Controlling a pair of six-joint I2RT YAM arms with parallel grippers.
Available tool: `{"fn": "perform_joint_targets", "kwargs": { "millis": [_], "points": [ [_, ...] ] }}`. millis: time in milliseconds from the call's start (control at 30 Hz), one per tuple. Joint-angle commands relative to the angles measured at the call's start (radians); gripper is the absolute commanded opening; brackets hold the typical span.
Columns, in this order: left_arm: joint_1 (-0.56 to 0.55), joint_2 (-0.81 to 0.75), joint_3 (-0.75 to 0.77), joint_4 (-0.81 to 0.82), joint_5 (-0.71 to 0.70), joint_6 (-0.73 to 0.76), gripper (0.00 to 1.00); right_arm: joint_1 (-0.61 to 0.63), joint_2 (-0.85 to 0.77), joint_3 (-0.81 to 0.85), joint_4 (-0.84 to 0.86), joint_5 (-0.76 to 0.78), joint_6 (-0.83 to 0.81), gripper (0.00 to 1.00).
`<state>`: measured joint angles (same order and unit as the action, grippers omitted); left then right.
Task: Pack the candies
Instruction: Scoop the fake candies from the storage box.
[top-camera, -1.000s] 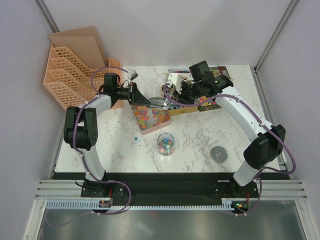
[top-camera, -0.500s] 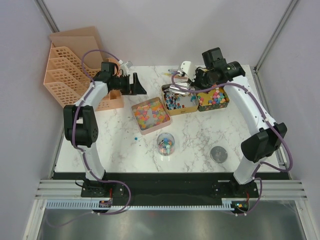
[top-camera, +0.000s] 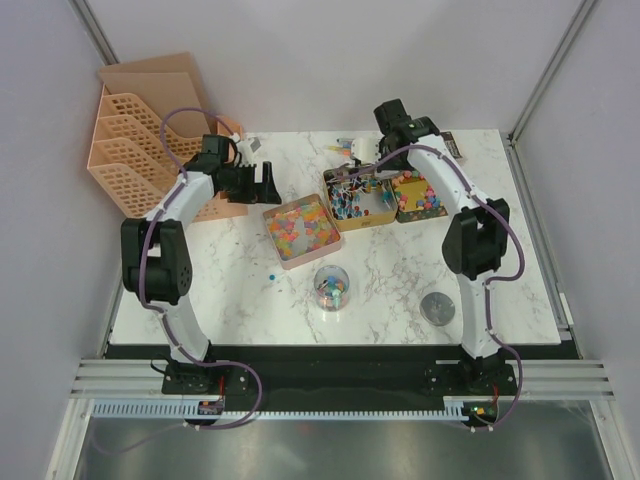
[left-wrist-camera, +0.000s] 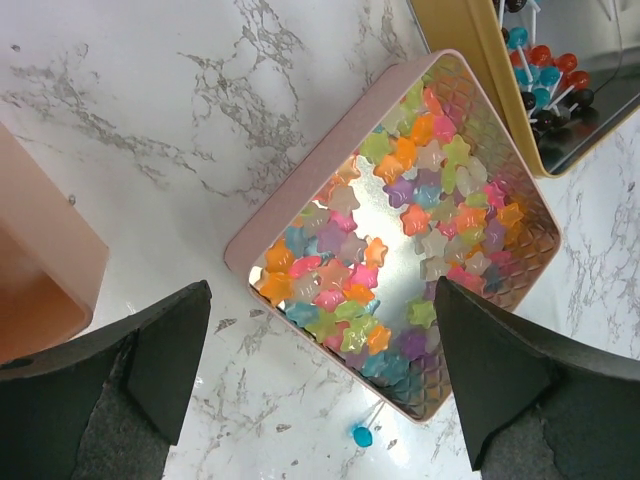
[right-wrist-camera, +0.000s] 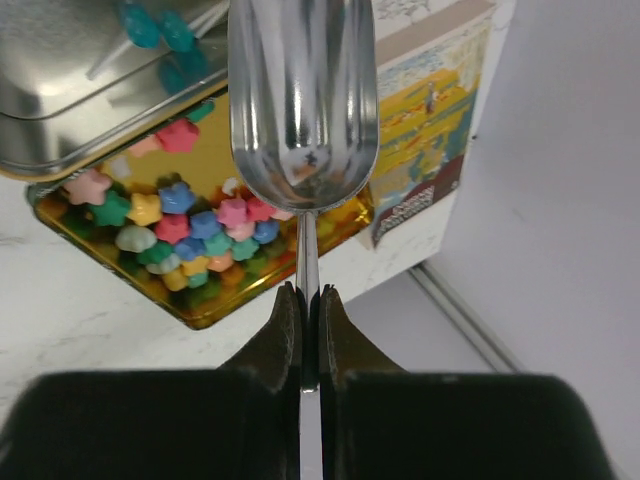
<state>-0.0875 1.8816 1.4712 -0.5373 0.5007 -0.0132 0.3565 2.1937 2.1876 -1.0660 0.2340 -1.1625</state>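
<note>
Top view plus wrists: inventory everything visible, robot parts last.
pink tin: one, pink, table centre
stick tin: one, gold, far centre, holds ball-headed sticks
candy tin: one, gold, right of stick tin
jar: one, clear, in front of pink tin
candies: many, multicoloured stars, in pink tin, candy tin, jar
lid: one, grey, front right
loose stick: one, blue-headed, beside pink tin
file rack: one, peach, far left
printed box: one, mostly yellow, behind candy tin
scoop: one, silver, above candy tin
left gripper: open, left of pink tin
right gripper: shut on scoop handle

Bright even light, soft faint shadows, glare on scoop (right-wrist-camera: 303, 100) and pink tin (left-wrist-camera: 300, 188)
</note>
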Motion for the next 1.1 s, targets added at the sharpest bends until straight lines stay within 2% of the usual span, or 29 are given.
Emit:
{"fn": "perform_joint_targets", "kwargs": {
  "millis": [0,400,600,833,1067],
  "points": [
    [-0.004,-0.079,-0.029,0.028,-0.024,0.044,1.0,0.028,0.001,0.037,0.115,0.152,-0.15,0.0],
    [0.018,-0.084,-0.045,0.049,-0.007,0.022,1.0,0.114,-0.022,-0.141,0.265,0.268,-0.426,0.0],
    [0.028,-0.096,-0.054,0.056,0.001,0.022,1.0,0.13,0.008,-0.158,0.305,0.327,-0.488,0.0],
    [0.029,-0.105,-0.078,0.073,-0.001,-0.005,1.0,0.145,-0.017,-0.272,0.385,0.3,-0.568,0.0],
    [0.029,-0.105,-0.08,0.076,-0.007,-0.01,1.0,0.147,-0.006,-0.285,0.377,0.232,-0.582,0.0]
  ]
}}
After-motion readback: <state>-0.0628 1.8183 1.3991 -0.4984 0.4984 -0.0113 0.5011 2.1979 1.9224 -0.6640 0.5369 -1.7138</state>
